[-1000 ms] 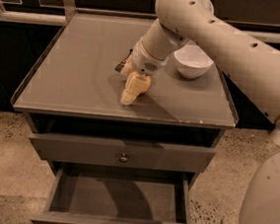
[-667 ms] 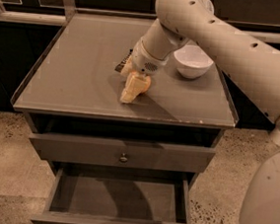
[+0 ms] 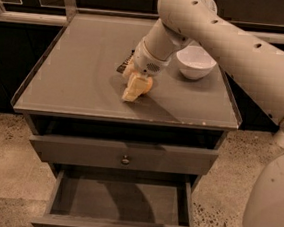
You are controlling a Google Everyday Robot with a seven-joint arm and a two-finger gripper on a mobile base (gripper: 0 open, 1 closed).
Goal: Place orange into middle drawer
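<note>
- Gripper (image 3: 132, 91) of the cream-coloured robot arm (image 3: 229, 43), pale yellow at its tip, is down on the flat grey cabinet top (image 3: 70, 78), near the middle and a little toward the front edge; I cannot tell how far open it is or whether it grips anything.
- Small round orange fruit (image 3: 147, 84) shows only as an orange patch tight against the gripper's side, on the cabinet top.
- Dark rectangular snack wrapper (image 3: 122, 66) lies just behind the gripper, partly hidden by it.
- Round white bowl (image 3: 195, 63) sits behind and to one side, near the wrist.
- Closed dark grey upper drawer with a small round knob (image 3: 78, 151) is below the gripper.
- Wide shallow dark grey middle drawer (image 3: 98, 198) stands pulled open beneath that, well apart from the orange fruit.
</note>
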